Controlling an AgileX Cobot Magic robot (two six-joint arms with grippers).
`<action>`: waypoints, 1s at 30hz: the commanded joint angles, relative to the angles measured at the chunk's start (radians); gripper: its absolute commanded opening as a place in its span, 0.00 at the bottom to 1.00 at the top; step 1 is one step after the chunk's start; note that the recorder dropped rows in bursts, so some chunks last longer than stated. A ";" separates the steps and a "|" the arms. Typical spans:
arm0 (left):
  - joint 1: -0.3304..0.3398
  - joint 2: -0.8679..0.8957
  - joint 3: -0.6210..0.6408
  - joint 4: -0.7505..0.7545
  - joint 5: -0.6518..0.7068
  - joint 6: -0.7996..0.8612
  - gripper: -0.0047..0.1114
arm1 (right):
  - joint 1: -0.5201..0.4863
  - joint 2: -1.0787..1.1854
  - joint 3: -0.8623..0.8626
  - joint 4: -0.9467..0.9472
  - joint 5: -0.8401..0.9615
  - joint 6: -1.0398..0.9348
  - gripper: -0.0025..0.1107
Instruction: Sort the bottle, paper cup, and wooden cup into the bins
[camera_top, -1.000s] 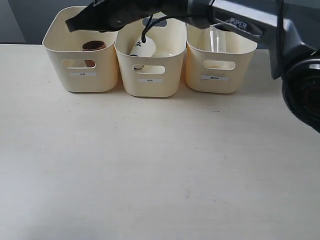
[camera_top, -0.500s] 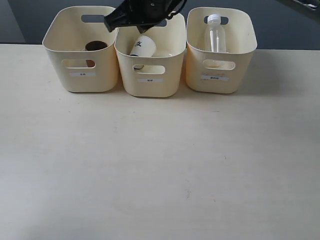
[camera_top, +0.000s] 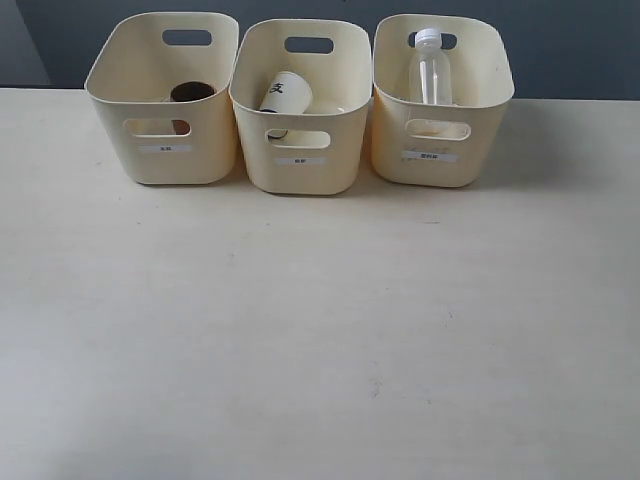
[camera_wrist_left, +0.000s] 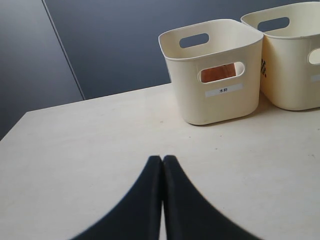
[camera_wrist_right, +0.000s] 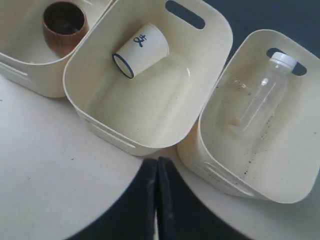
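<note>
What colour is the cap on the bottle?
White cap on a clear bottle, clearest in the right wrist view.

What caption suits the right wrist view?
Past the shut black tool, three cream plastic bins hold a brown wooden cup, a tipped white paper cup and a clear plastic bottle.

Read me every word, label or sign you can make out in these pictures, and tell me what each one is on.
"木杯": white label on the front of the left bin, which holds the wooden cup.
Middle bin front label: printed, too small to read.
Right bin front label: printed, too small to read.
Paper cup: one black character-like mark, not clear enough to read.
Bottle: no label.
</note>
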 joint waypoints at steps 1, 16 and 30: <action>-0.003 -0.005 0.001 0.006 -0.005 -0.002 0.04 | -0.003 -0.079 -0.003 -0.071 0.045 0.033 0.02; -0.003 -0.005 0.001 0.006 -0.003 -0.002 0.04 | -0.003 -0.474 0.197 -0.111 0.045 0.075 0.02; -0.003 -0.005 0.001 0.006 -0.005 -0.002 0.04 | -0.003 -0.842 0.609 -0.195 -0.052 0.171 0.02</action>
